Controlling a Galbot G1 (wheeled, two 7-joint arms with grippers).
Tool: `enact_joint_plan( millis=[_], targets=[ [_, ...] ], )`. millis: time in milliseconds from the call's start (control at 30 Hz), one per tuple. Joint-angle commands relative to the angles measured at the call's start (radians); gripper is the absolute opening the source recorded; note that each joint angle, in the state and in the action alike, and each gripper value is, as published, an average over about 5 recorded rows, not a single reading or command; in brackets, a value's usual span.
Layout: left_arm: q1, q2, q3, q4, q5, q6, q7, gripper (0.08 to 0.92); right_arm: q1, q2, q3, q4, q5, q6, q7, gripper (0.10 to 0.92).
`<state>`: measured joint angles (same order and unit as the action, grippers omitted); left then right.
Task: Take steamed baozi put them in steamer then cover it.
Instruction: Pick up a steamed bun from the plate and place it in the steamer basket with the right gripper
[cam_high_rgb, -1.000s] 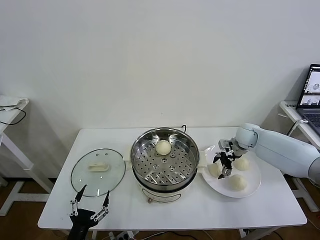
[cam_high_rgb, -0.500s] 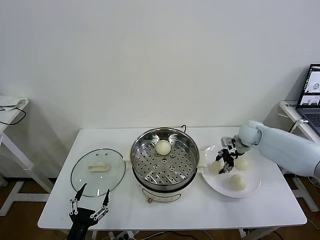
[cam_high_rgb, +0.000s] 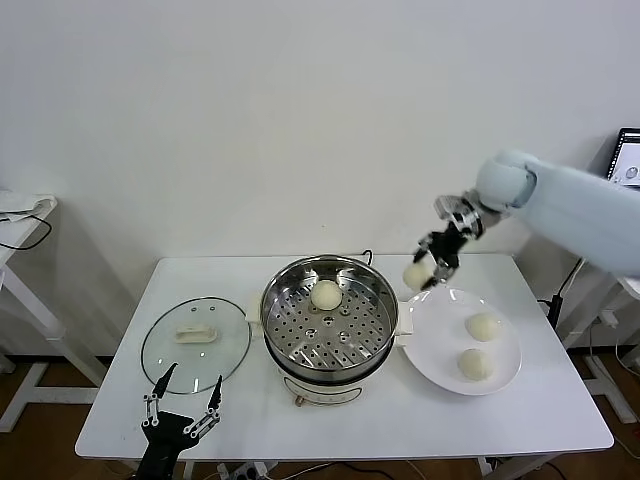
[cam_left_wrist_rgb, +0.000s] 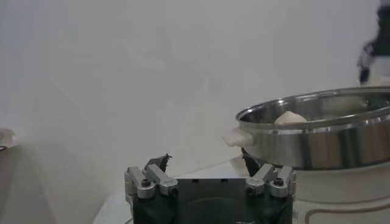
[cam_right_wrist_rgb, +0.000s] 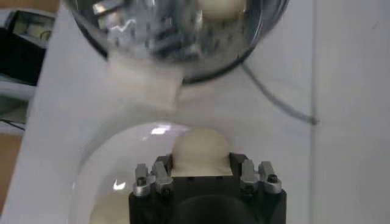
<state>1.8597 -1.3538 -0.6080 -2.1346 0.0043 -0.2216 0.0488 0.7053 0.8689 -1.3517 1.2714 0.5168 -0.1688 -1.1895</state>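
Observation:
My right gripper (cam_high_rgb: 428, 266) is shut on a cream-white baozi (cam_high_rgb: 416, 273) and holds it in the air above the gap between the steamer and the white plate. In the right wrist view the baozi (cam_right_wrist_rgb: 201, 150) sits between the fingers. The steel steamer (cam_high_rgb: 330, 318) stands mid-table with one baozi (cam_high_rgb: 326, 294) on its perforated tray. Two more baozi (cam_high_rgb: 484, 326) (cam_high_rgb: 474, 364) lie on the plate. The glass cover (cam_high_rgb: 196, 342) with its white handle lies flat to the steamer's left. My left gripper (cam_high_rgb: 181, 412) is open and empty at the table's front edge, near the cover.
The white plate (cam_high_rgb: 432, 352) lies right of the steamer. A black cable (cam_right_wrist_rgb: 277, 100) runs behind the steamer. A side table (cam_high_rgb: 20, 215) stands at far left and a laptop (cam_high_rgb: 627, 160) at far right. The steamer's rim also shows in the left wrist view (cam_left_wrist_rgb: 317, 128).
My right gripper has lifted a baozi off the plate, up and toward the steamer. Two baozi stay on the plate. The left arm has not moved.

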Motion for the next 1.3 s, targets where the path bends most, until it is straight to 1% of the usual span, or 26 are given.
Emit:
enact_joint_plan(
  millis=[33,200,333,500,700,1067,1167,1300],
  targets=[
    [0.002,-0.001,0.004,-0.004,0.001,0.004,-0.002,0.823,0.211,0.217,-0.15,0.178,0.267,-0.121,0.057,0.628],
    [-0.001,-0.003,0.006,-0.003,0.001,0.003,-0.003,0.823,0.161,0.361,-0.196,0.191,0.334,-0.19,0.184,0.629],
    [-0.004,-0.003,0.009,0.004,0.001,-0.002,-0.004,0.823,0.098,0.445,-0.21,0.151,0.375,-0.226,0.299,0.634],
    [-0.001,0.0,0.011,0.003,-0.003,-0.004,-0.005,0.823,0.038,0.508,-0.221,0.081,0.359,-0.26,0.379,0.636],
    [0.0,0.003,0.008,0.009,-0.007,-0.007,-0.005,0.823,0.0,0.535,-0.233,0.057,0.321,-0.289,0.404,0.636],
    [0.006,0.008,0.002,0.012,-0.007,-0.015,-0.005,0.823,-0.045,0.553,-0.235,0.031,0.291,-0.298,0.397,0.639],
    [0.007,0.007,-0.002,0.013,-0.007,-0.019,-0.005,0.823,-0.049,0.549,-0.236,0.032,0.287,-0.298,0.398,0.667],
    [0.007,0.005,-0.005,0.014,-0.007,-0.021,-0.005,0.823,-0.048,0.532,-0.231,0.043,0.278,-0.296,0.402,0.759]
  ],
)
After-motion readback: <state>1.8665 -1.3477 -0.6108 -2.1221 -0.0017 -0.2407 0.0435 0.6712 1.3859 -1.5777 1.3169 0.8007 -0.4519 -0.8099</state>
